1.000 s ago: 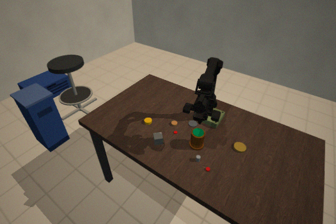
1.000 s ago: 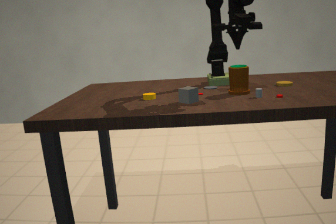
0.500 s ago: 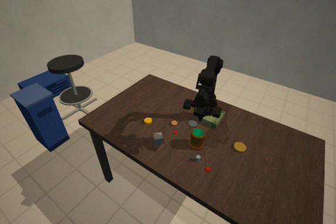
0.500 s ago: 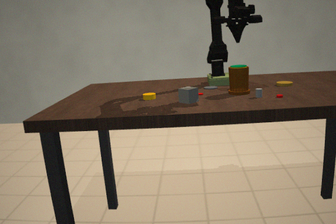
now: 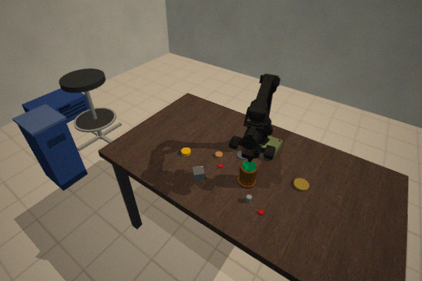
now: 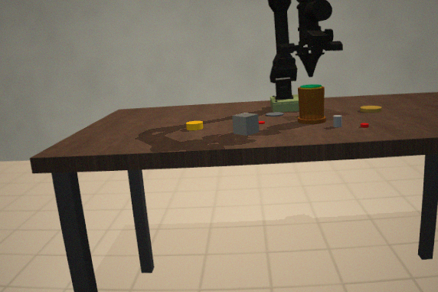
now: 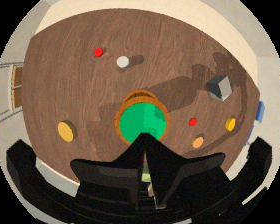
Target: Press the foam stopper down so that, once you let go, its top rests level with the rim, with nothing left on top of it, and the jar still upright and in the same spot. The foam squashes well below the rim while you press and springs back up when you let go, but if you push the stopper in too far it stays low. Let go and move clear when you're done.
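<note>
Dark wood desk (image 5: 332,222) on black legs, beige tiled floor (image 5: 92,251). Grey walls (image 5: 295,19). Off the desk's left corner: black round stool (image 5: 82,80), two blue cabinets (image 5: 52,144).

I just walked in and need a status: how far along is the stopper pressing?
Done: the shut gripper is lined up above the green foam stopper, holding nothing. In hand: the approach; a gap shows between tip and foam. Left: the press and release. The stopper stands slightly proud of the rim, and the orange jar is upright.
</note>
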`<state>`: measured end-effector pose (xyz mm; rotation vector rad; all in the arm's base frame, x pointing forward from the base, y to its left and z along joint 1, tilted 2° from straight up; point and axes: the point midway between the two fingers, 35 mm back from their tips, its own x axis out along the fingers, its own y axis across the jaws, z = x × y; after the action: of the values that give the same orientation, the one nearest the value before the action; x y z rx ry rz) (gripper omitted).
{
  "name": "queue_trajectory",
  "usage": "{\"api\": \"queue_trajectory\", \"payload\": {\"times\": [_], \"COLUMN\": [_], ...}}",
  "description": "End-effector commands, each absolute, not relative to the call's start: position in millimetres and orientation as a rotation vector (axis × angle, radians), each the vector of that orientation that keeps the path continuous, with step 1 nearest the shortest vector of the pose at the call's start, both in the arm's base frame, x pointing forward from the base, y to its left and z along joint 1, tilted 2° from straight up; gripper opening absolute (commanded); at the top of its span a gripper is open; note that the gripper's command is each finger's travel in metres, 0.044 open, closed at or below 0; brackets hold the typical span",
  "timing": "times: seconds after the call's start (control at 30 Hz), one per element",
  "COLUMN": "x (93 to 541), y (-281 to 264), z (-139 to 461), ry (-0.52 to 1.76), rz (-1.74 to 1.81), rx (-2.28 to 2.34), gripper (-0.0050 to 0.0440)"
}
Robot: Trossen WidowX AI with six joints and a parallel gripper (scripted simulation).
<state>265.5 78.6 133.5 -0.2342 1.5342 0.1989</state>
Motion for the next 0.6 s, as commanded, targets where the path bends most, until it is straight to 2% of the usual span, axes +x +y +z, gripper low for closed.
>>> {"api": "queue_trajectory", "payload": {"times": [0.0,0.57], "x": [266,268], "y": [79,79], "z": [128,114], "ry": [1.523,1.523], "rz": [0.202,0.201], "rx": [-0.231,-0.231], "gripper": [0.0,0.0]}}
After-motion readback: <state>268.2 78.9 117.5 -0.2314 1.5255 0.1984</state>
